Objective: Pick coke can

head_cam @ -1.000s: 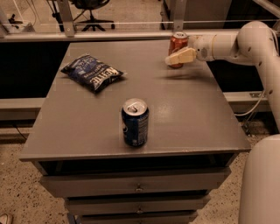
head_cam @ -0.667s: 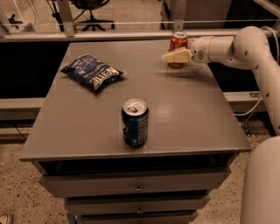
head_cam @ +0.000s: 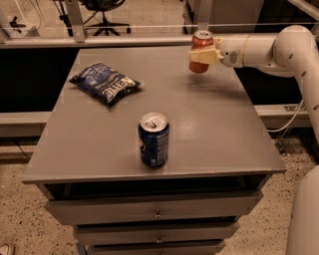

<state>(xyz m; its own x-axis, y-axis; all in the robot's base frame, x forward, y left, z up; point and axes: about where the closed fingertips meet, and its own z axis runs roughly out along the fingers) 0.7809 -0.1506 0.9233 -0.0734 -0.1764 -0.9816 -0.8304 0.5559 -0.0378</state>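
Note:
The coke can [head_cam: 201, 42], red-orange with a silver top, is held upright just above the far right of the grey table [head_cam: 219, 129]. My gripper [head_cam: 202, 56] reaches in from the right on a white arm [head_cam: 279, 50]. Its cream fingers [head_cam: 203, 55] are closed around the can's middle, hiding part of its body. The can's base is clear of the tabletop.
A dark blue soda can [head_cam: 153, 139] stands upright near the table's front middle. A dark blue chip bag [head_cam: 105, 82] lies at the back left. Drawers [head_cam: 157, 211] are below the tabletop. A railing [head_cam: 124, 30] and an office chair [head_cam: 102, 12] lie beyond the far edge.
My gripper has moved left and in onto the coke can and closed around it. The can now sits slightly higher in view. The blue can and chip bag have not moved.

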